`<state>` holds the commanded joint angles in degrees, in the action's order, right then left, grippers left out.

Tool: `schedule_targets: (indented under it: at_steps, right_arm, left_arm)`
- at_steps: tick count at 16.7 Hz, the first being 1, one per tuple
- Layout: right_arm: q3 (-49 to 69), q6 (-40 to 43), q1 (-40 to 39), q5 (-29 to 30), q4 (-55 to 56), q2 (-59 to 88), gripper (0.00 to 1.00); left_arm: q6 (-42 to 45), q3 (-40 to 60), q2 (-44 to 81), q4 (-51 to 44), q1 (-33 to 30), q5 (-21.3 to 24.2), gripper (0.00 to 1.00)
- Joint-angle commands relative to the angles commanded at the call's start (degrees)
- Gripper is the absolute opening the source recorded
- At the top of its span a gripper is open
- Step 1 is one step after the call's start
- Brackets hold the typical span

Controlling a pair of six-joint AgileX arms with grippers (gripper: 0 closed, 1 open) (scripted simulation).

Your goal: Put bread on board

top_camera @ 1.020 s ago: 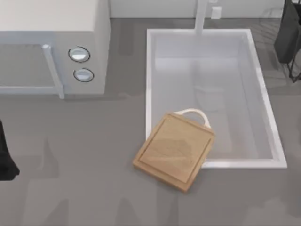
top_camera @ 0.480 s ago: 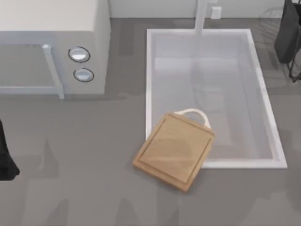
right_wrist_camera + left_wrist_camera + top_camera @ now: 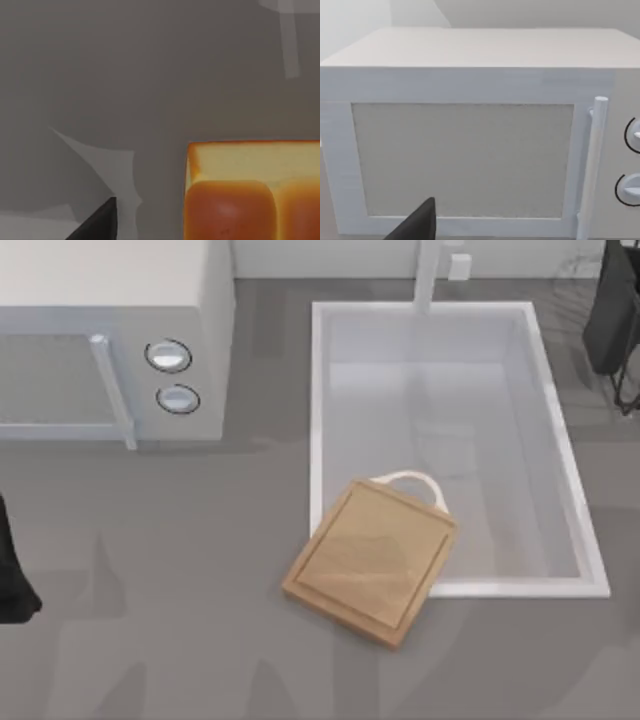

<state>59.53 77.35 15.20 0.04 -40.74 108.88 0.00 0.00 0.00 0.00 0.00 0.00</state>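
Note:
The board (image 3: 372, 560) is a light tan wooden rectangle with a cream loop handle (image 3: 410, 482). It lies askew at the middle of the grey counter, its handle end resting over the sink's front left rim. The bread (image 3: 250, 195), golden-orange with a browner crust, lies on the grey counter close under my right wrist camera. My right arm (image 3: 612, 315) hangs at the far right, beyond the sink. My left arm (image 3: 10, 580) sits at the left edge, facing the microwave (image 3: 470, 150). Nothing lies on the board.
A white sink (image 3: 318, 390) with a tap (image 3: 428, 275) takes up the back right. The white microwave (image 3: 110, 340), with two round knobs (image 3: 168, 356), stands at the back left. Bare grey counter runs along the front.

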Motion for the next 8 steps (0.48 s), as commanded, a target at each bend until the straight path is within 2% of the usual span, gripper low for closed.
schedule_targets:
  at_steps: [4,8]
  right_arm:
    - [-0.06,0.0,0.0,0.0,0.1,0.07,1.0]
    - [-0.06,0.0,0.0,0.0,0.1,0.07,0.7]
  left_arm:
    - [0.0,0.0,0.0,0.0,0.0,0.0,1.0]
    - [0.0,0.0,0.0,0.0,0.0,0.0,1.0]
